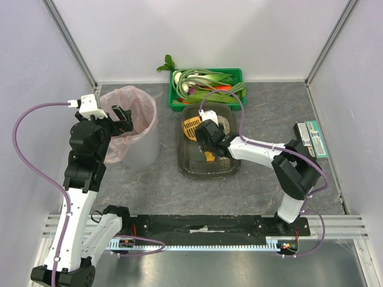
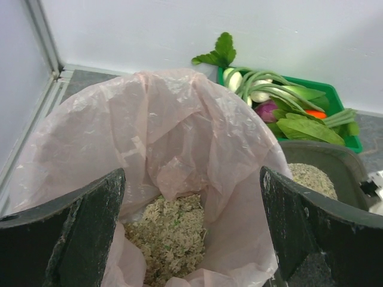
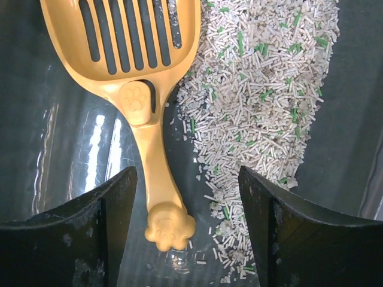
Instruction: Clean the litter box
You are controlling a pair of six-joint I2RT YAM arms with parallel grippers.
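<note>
Litter box (image 1: pixel 190 164) dark grey; beige pellets (image 3: pixel 263 89), yellow scoop (image 3: pixel 143 72) inside.

A yellow slotted scoop (image 3: pixel 143 101) lies on the bare dark floor of the litter box (image 3: pixel 54 119); its head points far and left; its paw-shaped handle end sits near, between the right gripper's (image 3: pixel 185 176) parted fingers (image 3: pixel 90 239), touching neither; pale, green-flecked litter (image 3: pixel 257 101) is heaped just to its right.

Bright even light, soft shadows; white glare streaks on litter box (image 3: pixel 54 155) floor; all 3 views mostly sharp.
</note>
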